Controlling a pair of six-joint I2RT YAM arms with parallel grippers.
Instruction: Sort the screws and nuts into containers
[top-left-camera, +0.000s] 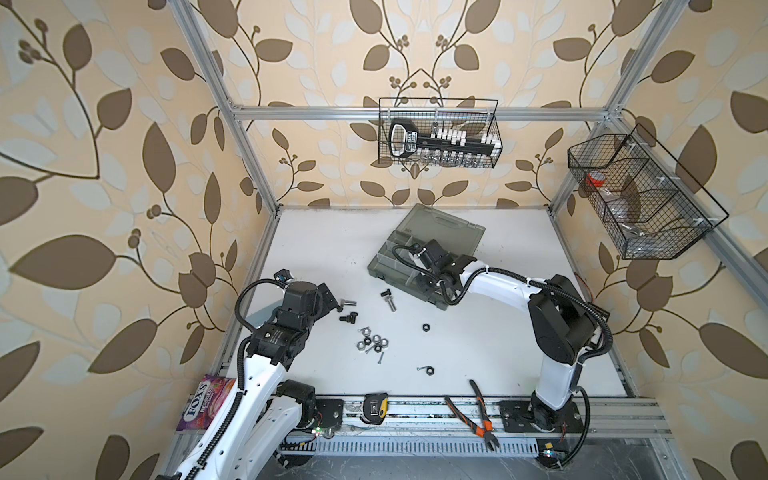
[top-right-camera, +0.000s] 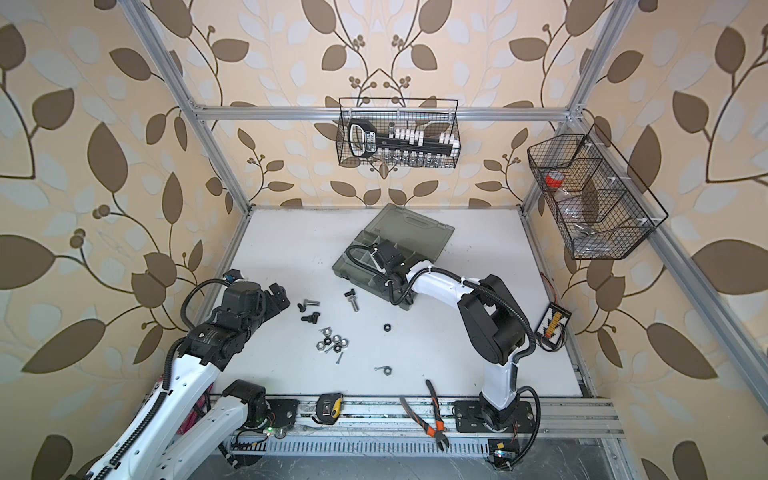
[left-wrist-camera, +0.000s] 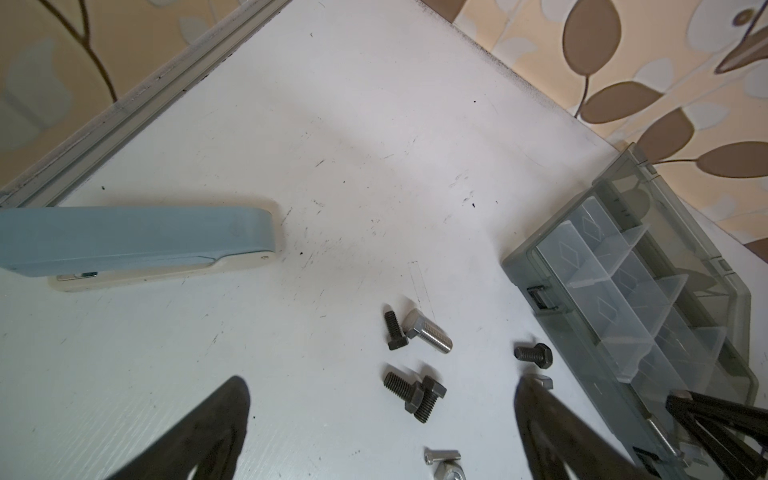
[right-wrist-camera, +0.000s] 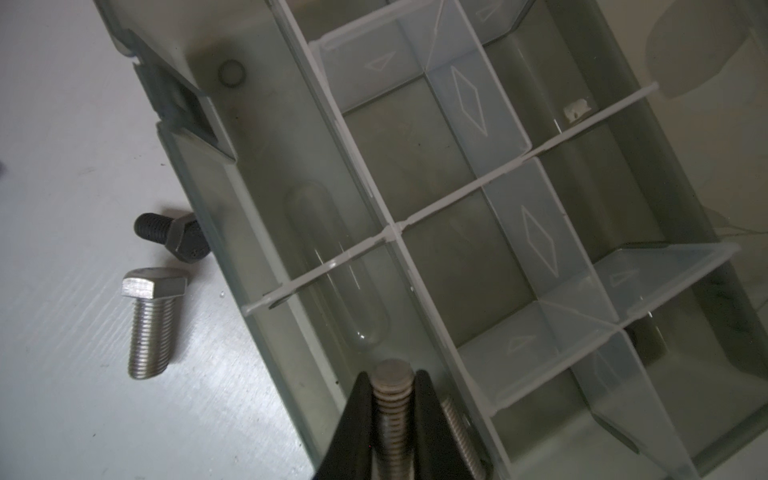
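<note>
- Farthest from the organiser box (top-left-camera: 384, 259), out on the table (top-left-camera: 498, 332): single nut (top-left-camera: 430, 369) touching a thin screw (top-left-camera: 421, 368). Light, flat, slick steel. Best pinched across two opposite flats, straight down.
- Nearer the box: nut cluster (top-left-camera: 372, 340), silver and black mixed, pieces touching, thin screws among them. Likely to skate when nudged, so start with an outlying piece.
- Nearer again: lone black nut (top-left-camera: 426, 327), apart from everything. Probably the easiest pick.
- Left of the box, well apart from it: left claw (left-wrist-camera: 381, 382) spread wide, holding nothing, hovering by the paired black bolts (left-wrist-camera: 415, 392), which lie touching. Rigid, dense for their size, prone to rolling on the shank. Grip across the threads for bite, not on the head.
- Just beside the box's outer wall: stray black bolt (right-wrist-camera: 174, 237) and stray silver bolt (right-wrist-camera: 151, 320). Black head at the wall; touching or not, cannot tell. Little finger room on that side, so come in along the wall.
- Over the box's outermost long compartment: right claw (right-wrist-camera: 392, 375) pinching the held bolt (right-wrist-camera: 392, 415) by its threaded shank, tip poking past the fingertips. Secure-looking hold. Hard part, so should take a short drop fine.
- Beside that claw, inside the box: long thin screw (right-wrist-camera: 457, 424).
</note>
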